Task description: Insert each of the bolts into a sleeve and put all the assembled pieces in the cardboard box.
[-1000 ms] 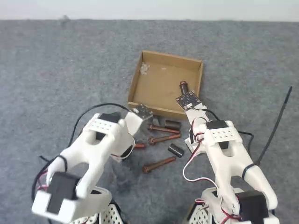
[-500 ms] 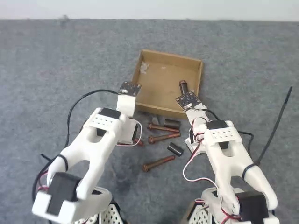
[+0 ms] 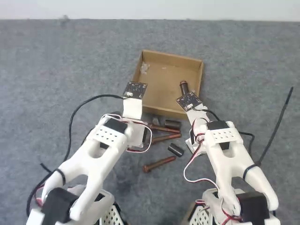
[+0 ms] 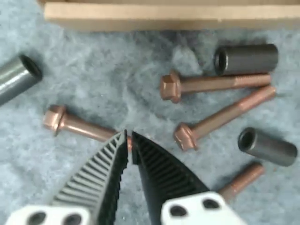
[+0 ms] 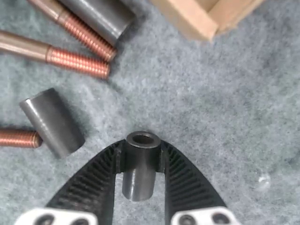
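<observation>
Copper bolts lie on the grey carpet in front of the cardboard box (image 3: 149, 83): one (image 4: 77, 125) runs under my left gripper (image 4: 130, 139), two others (image 4: 213, 83) (image 4: 225, 115) lie side by side, and a fourth (image 3: 159, 164) lies nearer the arms. The left gripper is shut to a thin slit, its tips over the first bolt's threaded end. Loose dark sleeves (image 4: 246, 58) (image 4: 267, 146) (image 4: 16, 79) lie around them. My right gripper (image 5: 141, 150) is shut on another dark sleeve (image 5: 138, 176), its open end facing the camera. A bolt in a sleeve (image 3: 183, 86) lies inside the box.
The box's near wall (image 4: 164, 18) stands just beyond the bolts, and its corner (image 5: 206, 14) is close to the right gripper. A black cable (image 3: 276, 126) rises at the right. Open carpet stretches to the left and right of the box.
The left arm has swung forward and right, toward the box, and now hangs over the bolts. The right arm has kept still with its sleeve.
</observation>
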Tool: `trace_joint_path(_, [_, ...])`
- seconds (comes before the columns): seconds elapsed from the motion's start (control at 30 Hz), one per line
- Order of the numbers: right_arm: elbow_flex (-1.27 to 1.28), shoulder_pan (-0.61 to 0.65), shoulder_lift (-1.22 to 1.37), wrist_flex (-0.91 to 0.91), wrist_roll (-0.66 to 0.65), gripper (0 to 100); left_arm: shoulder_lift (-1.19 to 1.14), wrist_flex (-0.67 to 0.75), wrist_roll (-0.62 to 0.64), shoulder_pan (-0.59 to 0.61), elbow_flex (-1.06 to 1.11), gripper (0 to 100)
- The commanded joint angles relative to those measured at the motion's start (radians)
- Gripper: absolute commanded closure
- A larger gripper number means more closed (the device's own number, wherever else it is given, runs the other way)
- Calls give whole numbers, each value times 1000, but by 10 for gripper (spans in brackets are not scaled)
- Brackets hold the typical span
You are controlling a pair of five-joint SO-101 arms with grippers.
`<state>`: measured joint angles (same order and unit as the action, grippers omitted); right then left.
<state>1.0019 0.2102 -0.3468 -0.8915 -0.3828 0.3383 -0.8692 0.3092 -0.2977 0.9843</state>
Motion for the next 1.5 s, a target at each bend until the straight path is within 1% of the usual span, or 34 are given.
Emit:
trace_joint_path(0.0, [-6, 5, -39, 15, -28, 992, 54, 18, 106, 71, -5, 904])
trace_joint_path(0.03, [-6, 5, -39, 15, -28, 992, 52, 18, 137, 94, -5, 874])
trace_joint_path(0.13, [-6, 5, -39, 15, -28, 992, 51, 18, 144, 133, -5, 821])
trace_joint_path(0.4, [-6, 5, -39, 13, -28, 992, 43, 21, 144, 140, -4, 819])
trace_joint_path(0.8, [-6, 5, -39, 13, -28, 992, -89, -12, 144, 141, -82, 819])
trace_joint_path(1.0, [-6, 5, -39, 13, -28, 992, -95, -23, 144, 169, -93, 820])
trace_joint_path(1.47, [-6, 5, -39, 15, -28, 992, -95, -25, 146, 167, -96, 820])
